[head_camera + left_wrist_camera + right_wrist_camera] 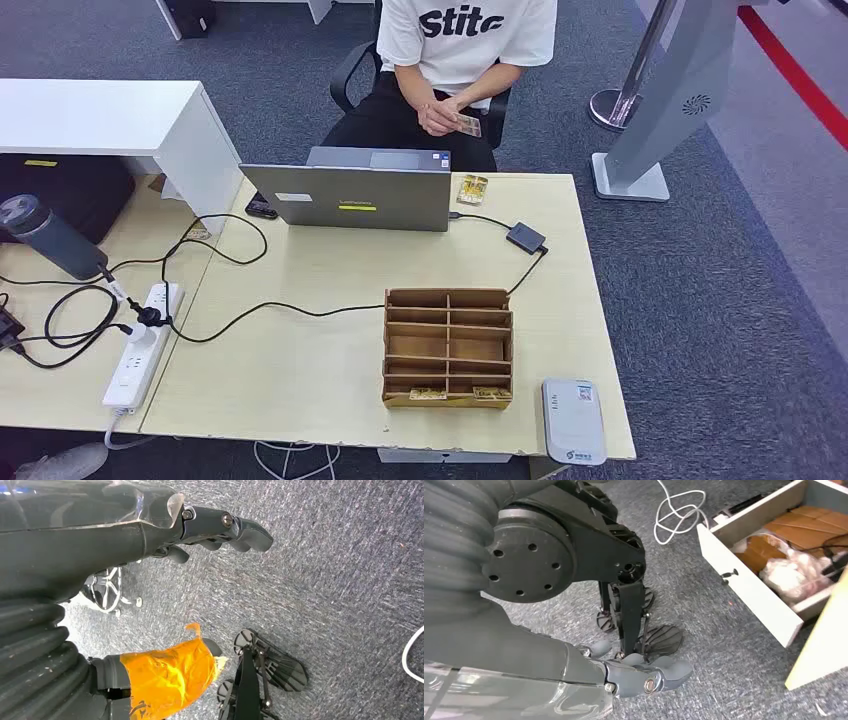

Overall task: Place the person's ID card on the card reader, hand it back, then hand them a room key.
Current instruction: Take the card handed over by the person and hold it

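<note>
A person in a white T-shirt sits across the desk and holds a small ID card point(468, 124) in both hands at their lap. The white card reader point(573, 420) lies flat at the near right corner of the desk point(300, 380). Left of it stands a brown cardboard slotted box point(448, 347) with room key cards point(428, 394) in its front slots. My left hand point(215, 527) hangs over the grey carpet, fingers stretched out and holding nothing. My right hand point(644, 676) also hangs low over the carpet, fingers extended and holding nothing.
A grey laptop point(350, 195) stands open at the desk's far side, with small cards point(471, 187) and a black adapter point(526, 238) beside it. A power strip point(140, 345) and cables lie at the left. An open drawer point(769, 560) is under the desk.
</note>
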